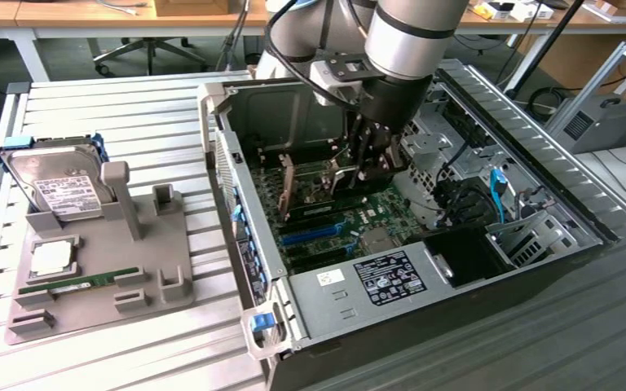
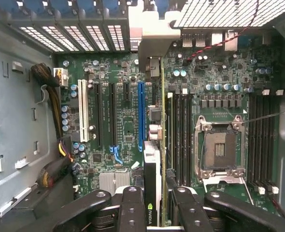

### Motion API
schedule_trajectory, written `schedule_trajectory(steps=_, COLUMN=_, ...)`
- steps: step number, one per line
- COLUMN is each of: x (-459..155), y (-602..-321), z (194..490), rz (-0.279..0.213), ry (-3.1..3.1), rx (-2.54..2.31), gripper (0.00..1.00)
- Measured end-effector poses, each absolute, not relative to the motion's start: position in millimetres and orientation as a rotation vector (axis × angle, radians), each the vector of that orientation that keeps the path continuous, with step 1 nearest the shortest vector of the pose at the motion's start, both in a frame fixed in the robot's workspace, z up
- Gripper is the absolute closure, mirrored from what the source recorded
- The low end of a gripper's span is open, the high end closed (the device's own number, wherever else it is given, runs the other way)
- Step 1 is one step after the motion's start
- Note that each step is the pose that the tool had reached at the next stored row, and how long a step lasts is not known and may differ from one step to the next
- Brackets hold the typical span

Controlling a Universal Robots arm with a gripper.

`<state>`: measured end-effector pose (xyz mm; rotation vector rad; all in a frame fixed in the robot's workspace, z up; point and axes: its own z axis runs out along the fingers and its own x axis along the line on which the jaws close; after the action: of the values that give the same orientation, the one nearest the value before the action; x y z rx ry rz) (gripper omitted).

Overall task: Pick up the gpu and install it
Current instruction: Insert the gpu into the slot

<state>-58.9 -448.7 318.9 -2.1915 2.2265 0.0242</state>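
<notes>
My gripper (image 2: 158, 212) is shut on the gpu (image 2: 152, 188), with a black finger (image 2: 133, 208) on either side of the card. The card is seen edge-on: black cooler face, thin green board edge, and its silver bracket (image 2: 154, 36) at the case's rear slot openings. It hangs upright over the motherboard (image 2: 108, 159), just beside the long blue slot (image 2: 141, 111); I cannot tell whether it touches a slot. In the exterior view the gripper (image 1: 365, 167) reaches down into the open computer case (image 1: 324, 318), above the board's middle.
Beside the card lie black RAM slots (image 2: 181, 135) and the empty CPU socket (image 2: 220, 150). Cable bundles (image 2: 53, 121) run along the case wall. At the exterior view's left, a grey fixture (image 1: 160, 301) holds a hard drive (image 1: 58, 183), a CPU (image 1: 52, 259) and a RAM stick (image 1: 79, 283).
</notes>
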Motion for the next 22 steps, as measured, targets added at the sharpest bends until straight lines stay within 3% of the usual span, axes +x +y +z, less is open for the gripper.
schedule_trajectory(steps=22, x=-66.2, y=-449.5, z=293.0, rz=0.024, ry=2.226, rx=-2.192, gripper=0.73)
